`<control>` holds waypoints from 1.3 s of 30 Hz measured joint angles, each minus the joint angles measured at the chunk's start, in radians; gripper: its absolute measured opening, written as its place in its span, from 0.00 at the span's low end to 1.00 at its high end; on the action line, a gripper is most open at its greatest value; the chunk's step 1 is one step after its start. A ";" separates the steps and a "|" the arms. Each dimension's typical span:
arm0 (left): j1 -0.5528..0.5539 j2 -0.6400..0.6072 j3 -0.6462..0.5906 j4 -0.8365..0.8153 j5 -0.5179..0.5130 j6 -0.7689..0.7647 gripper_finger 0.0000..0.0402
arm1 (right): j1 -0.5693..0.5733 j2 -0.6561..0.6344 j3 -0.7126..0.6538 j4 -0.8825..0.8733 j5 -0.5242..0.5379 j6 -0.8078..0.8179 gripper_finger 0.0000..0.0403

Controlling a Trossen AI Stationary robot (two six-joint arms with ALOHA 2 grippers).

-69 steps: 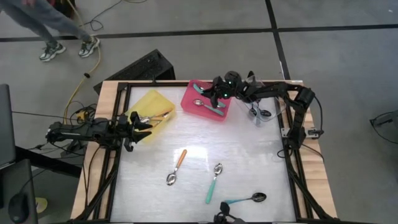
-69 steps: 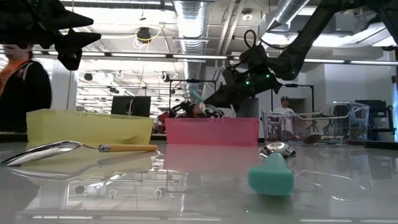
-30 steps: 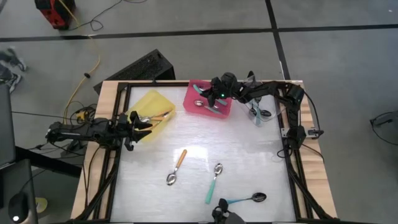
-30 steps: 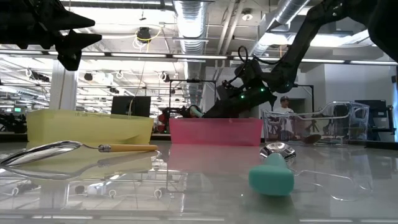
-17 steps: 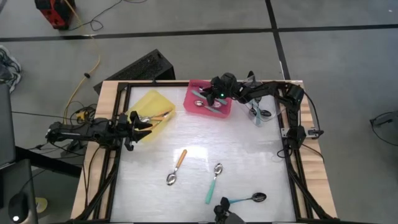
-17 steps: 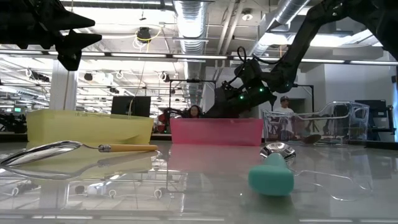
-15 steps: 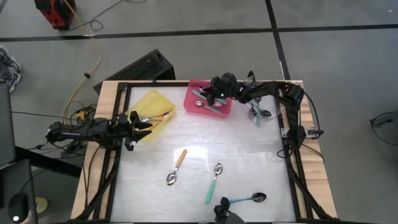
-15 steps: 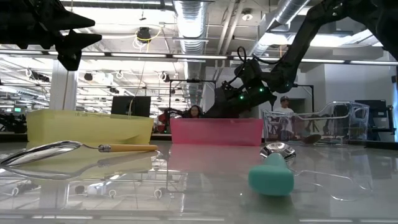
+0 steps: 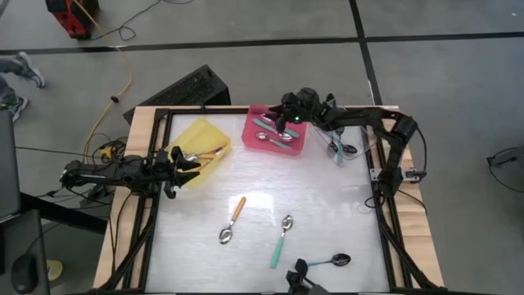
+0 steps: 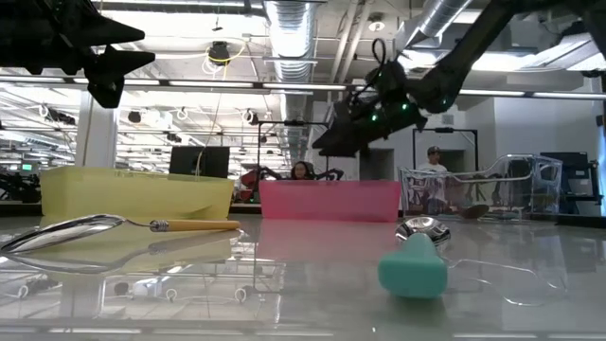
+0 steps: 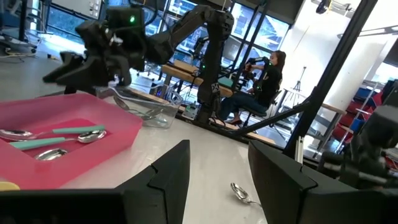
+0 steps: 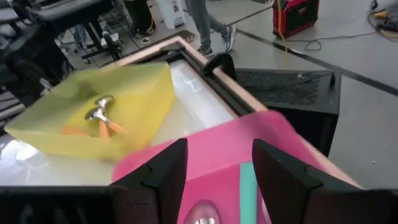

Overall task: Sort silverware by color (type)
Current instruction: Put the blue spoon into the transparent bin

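Two dark arms, matte black links, two-finger jaws each.

We note the left arm as a run of black segments with rounded joint housings, thin dark cables trailing along it. The right arm has the same black build, with a boxy elbow section and a small green light glowing at its wrist, seen from above and from bench level. In the wrist views we see each arm's own fingers as broad, flat black plates with angled inner edges and a dull plastic sheen; the right arm's fingers look alike, smooth, with no visible markings or screws.
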State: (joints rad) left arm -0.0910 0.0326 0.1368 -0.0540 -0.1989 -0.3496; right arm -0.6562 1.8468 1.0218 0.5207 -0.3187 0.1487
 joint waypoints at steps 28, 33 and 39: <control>0.000 0.000 0.000 0.132 0.063 -0.056 0.37 | 0.001 -0.683 0.000 -0.738 0.014 -0.098 0.51; 0.000 0.000 0.000 0.147 0.062 -0.065 0.37 | 0.001 -0.771 0.000 -0.865 0.037 -0.107 0.51; 0.000 0.000 0.000 0.188 0.062 -0.094 0.37 | 0.018 -0.862 -0.001 -1.011 0.038 -0.089 0.51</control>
State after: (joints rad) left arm -0.0910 0.0325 0.1371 0.1340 -0.1368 -0.4438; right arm -0.6386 0.9849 1.0210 -0.4907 -0.2810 0.0593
